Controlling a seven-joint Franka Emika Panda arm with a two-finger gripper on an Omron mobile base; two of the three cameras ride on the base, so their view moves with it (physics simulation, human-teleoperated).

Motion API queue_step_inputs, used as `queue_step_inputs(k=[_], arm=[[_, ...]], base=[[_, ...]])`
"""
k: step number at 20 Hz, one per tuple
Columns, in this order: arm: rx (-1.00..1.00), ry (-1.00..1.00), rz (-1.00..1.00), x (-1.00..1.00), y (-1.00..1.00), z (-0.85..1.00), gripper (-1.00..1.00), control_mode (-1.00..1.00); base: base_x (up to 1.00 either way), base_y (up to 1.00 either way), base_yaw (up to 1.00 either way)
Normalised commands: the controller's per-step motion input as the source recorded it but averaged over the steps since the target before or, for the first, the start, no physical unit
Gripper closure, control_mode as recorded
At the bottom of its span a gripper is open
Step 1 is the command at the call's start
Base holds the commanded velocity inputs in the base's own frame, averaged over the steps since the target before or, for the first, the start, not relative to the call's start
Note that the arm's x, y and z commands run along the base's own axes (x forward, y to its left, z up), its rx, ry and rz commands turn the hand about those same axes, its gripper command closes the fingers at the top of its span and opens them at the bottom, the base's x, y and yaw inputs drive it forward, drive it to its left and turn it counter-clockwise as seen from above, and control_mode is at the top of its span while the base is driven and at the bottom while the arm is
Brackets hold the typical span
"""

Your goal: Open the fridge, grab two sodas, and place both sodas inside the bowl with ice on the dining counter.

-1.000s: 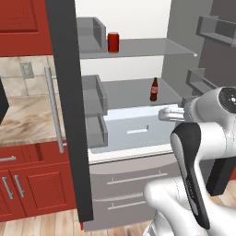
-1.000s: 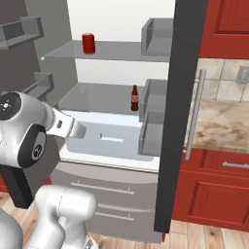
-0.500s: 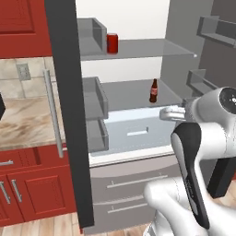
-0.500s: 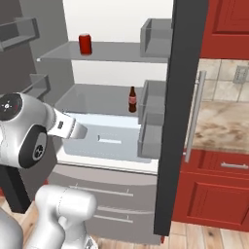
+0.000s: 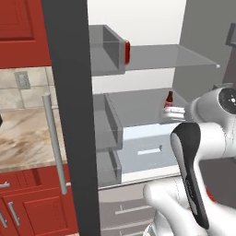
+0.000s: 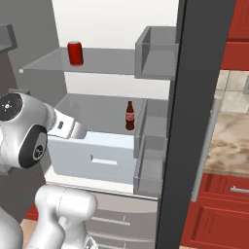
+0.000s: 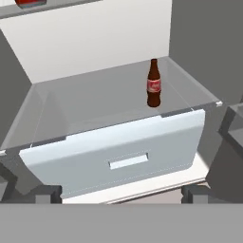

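Note:
The fridge (image 5: 69, 92) stands open, its white inside and grey shelves facing me. One soda, a red can (image 6: 75, 52), stands on the upper shelf; in the left base view the soda (image 5: 126, 51) peeks from behind a door bin, and its bottom edge (image 7: 31, 2) shows at the hand view's top left. My gripper (image 7: 122, 193) is open with nothing between its fingers, held in front of the white drawer, well below the can. The white hand (image 6: 73, 129) reaches toward the lower shelf. The bowl and the dining counter are out of view.
A brown bottle (image 7: 153, 89) with a red label stands on the lower shelf above the white drawer (image 7: 118, 154). Grey door bins (image 6: 155, 58) flank the opening. Red cabinets (image 5: 27, 207) and a marbled wall countertop (image 5: 23, 140) lie beside the dark door edges.
Both base views have shifted and the fridge looms larger, so the camera has moved closer. The arm keeps its pose and the gripper stays open.

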Motion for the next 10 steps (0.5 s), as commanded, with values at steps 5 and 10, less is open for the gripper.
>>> queue_step_inputs(k=[5,10], arm=[[0.0,0.0,0.0,0.0,0.0,0.0,-1.0,1.0],[0.0,0.0,0.0,0.0,0.0,0.0,-1.0,1.0]], base=[[0.51,0.0,0.04],[0.28,0.0,0.0]])
